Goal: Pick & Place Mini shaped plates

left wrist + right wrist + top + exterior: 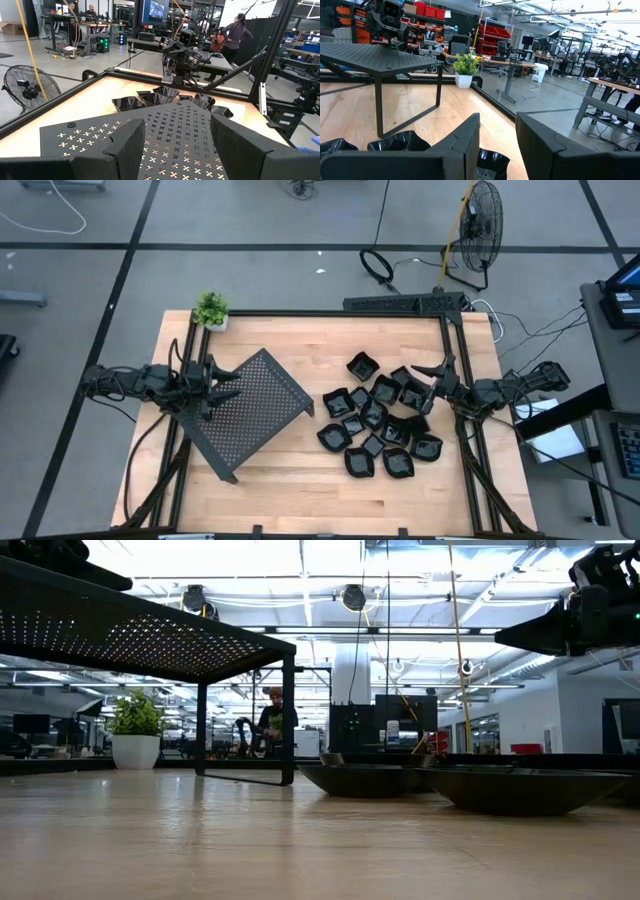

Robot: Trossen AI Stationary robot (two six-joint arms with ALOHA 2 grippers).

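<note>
On the pale wooden table (290,480), the small glossy black dishes (380,420) lie clustered right of centre, beside the dark perforated metal tray stand (255,405). The right gripper (432,377) hovers over the cluster's far right edge, fingers partly apart and empty. It should probably single out an outlying dish, since neighbours touch, and pinch its rim. The left gripper (222,383) waits over the stand, partly open, holding nothing

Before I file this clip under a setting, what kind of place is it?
Most likely an open robotics lab or workshop. Beyond the wooden table stand red storage bins, workbenches with monitors, and a floor fan with cables trailing over a taped concrete floor.
</note>
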